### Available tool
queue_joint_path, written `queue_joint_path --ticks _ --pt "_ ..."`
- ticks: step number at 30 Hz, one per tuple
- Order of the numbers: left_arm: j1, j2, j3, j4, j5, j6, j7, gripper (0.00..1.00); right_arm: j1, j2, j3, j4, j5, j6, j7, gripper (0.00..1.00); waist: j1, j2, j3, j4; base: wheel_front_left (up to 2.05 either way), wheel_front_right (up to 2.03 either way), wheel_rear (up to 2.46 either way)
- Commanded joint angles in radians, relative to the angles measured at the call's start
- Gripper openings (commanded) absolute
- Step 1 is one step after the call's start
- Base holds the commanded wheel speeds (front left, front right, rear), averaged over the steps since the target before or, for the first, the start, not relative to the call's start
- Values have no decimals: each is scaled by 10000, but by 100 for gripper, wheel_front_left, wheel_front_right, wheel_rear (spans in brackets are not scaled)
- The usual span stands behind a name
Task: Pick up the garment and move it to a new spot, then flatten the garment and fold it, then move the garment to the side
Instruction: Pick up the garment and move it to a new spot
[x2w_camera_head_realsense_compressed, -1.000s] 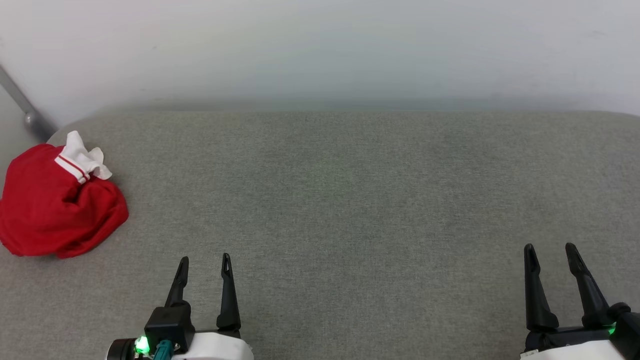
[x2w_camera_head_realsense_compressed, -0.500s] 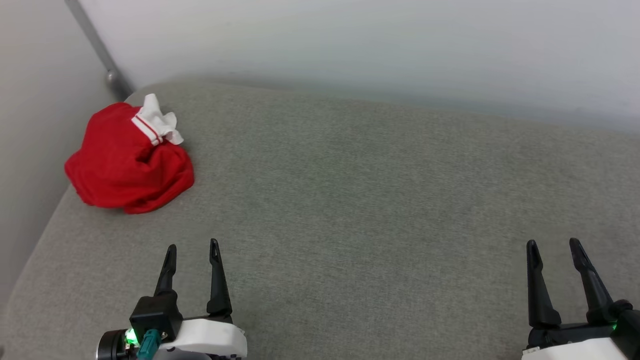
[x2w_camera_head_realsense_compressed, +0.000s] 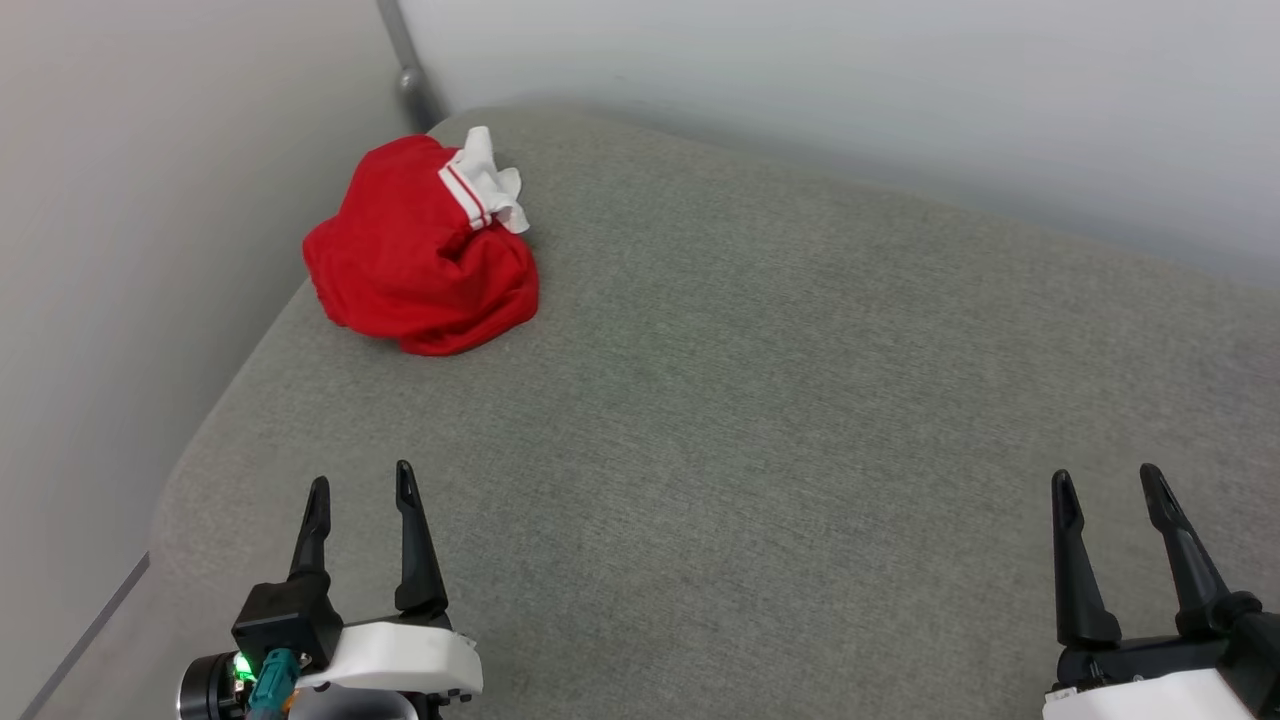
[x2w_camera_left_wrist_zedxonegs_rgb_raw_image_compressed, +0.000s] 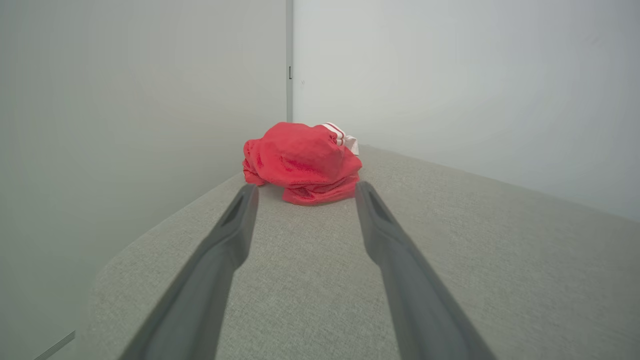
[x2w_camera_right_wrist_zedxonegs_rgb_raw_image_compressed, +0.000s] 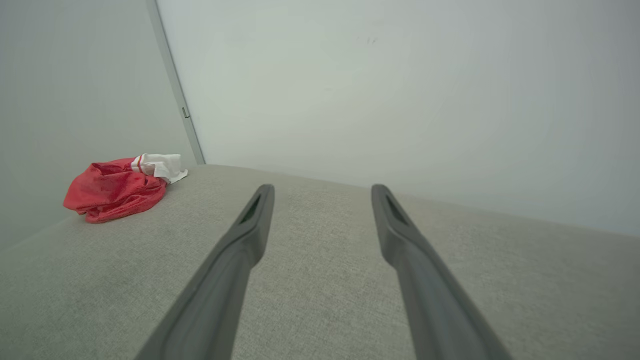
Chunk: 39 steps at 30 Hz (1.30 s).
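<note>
Reaching for the garment (x2w_camera_head_realsense_compressed: 420, 262) looks like the step in hand, since nothing is grasped yet. Garment = crumpled red jersey lump w/ white sleeve (x2w_camera_head_realsense_compressed: 488, 185) + striped trim on top. It sits at the far-left corner of the grey fabric-covered tabletop (x2w_camera_head_realsense_compressed: 760, 400), close to side wall (x2w_camera_head_realsense_compressed: 150, 250) and back wall (x2w_camera_head_realsense_compressed: 850, 80).

Left gripper (x2w_camera_head_realsense_compressed: 360, 475) is at bottom-left, jaws apart at moderate width, empty. Its wrist view has the lump (x2w_camera_left_wrist_zedxonegs_rgb_raw_image_compressed: 302, 162) lined up dead ahead betw. the fingers, but well apart from them. Right gripper (x2w_camera_head_realsense_compressed: 1106, 474) is at bottom-right, jaws likewise apart, empty, much farther from the garment.

Advice:
- Left arm is the obvious pick.
- Go straight fwd, drop low, and pinch a raised red fold on the body of the lump, not the loose sleeve. A sleeve-only grab prob. lets the rest drag + twist.
- Little clearance on the wall side, so come in from the tabletop side.
- Lift clear before carrying toward centre.
</note>
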Motion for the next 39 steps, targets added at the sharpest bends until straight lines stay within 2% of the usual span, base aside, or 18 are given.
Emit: queue_joint_path --ticks 1,9,17,20,23,26,30,35,39 --pt "-116 -9 3 -38 -7 42 -28 100 -105 9 -3 -35 -1 -5 -21 100 0 0 102 293 0 0 0" --pt "-43 -9 81 -69 -242 166 -28 100 -127 9 44 -23 -184 -3 -21 100 0 0 197 835 0 0 0" --pt "-183 -9 165 96 -304 184 -28 100 -194 9 116 -29 -271 -5 -21 100 0 0 308 818 0 0 0" --pt "-616 -8 449 150 -243 -96 -28 100 -274 9 120 -79 -322 -3 -21 100 0 0 442 707 0 0 0" --pt "-1332 19 988 375 92 -568 -26 100 -413 9 100 -130 -440 -3 -21 100 0 0 691 514 0 0 0" --pt "-2369 269 1635 660 303 -1011 -26 100 -604 9 47 -207 -571 -3 -21 100 0 0 1060 244 0 0 0" --pt "-4022 890 2315 1226 397 -1514 -28 100 -955 8 -5 -333 -743 -5 -21 100 0 0 1730 -188 0 0 0" --pt "-6080 1805 2700 2132 84 -2175 3 100 -1413 8 -41 -528 -917 -5 -21 100 0 0 2576 -683 0 0 0" --pt "-7497 2718 2585 2702 91 -2598 1150 100 -1658 8 -123 -684 -981 -5 -21 100 0 0 3125 -1006 0 0 0"
